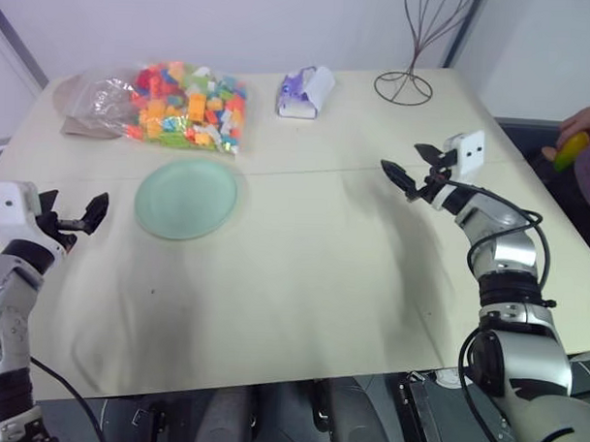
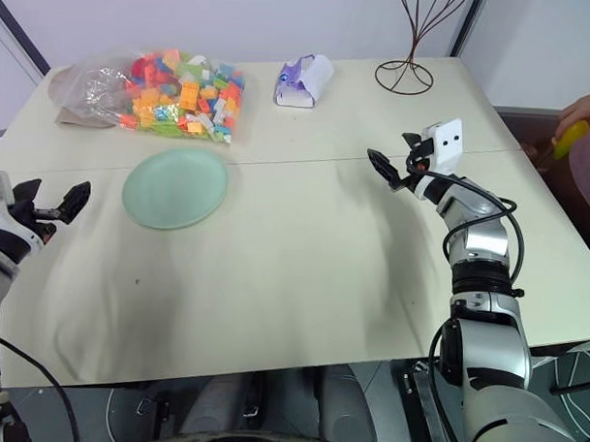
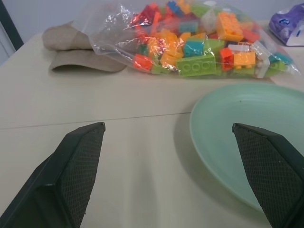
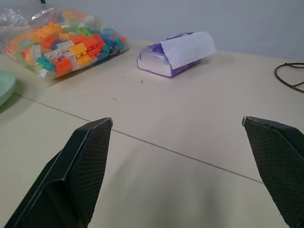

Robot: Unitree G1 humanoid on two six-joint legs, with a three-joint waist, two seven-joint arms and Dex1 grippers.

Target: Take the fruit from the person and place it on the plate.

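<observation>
A pale counter (image 1: 303,270) is seen from above, with both robot arms raised over it. The left claw (image 1: 80,216) is held level at the near left edge, its two black fingers (image 3: 78,166) spread wide with nothing between them; just beyond and to its right the plate (image 1: 186,198) is laid flat on the counter, bare. The right claw (image 1: 413,165) is held over the right part of the counter, pointed toward the far left, and its fingers (image 4: 80,166) are likewise spread wide and empty.

The fruit (image 1: 572,150) is seen at the far right edge, off the counter, gripped in the person's hand (image 1: 581,122); its yellow and green body is partly covered by that hand. It is well apart from the right claw and farther still from the plate.

Behind the plate, at the far left, a clear bag of toy blocks (image 1: 188,106) is laid, with a beige cloth (image 3: 78,50) beside it on its left. A purple tissue pack (image 1: 304,92) is set near the far middle, and a wire stand (image 1: 406,84) is placed at the far right of the counter. A thin seam (image 4: 156,145) is seen running across the counter from left to right.
</observation>
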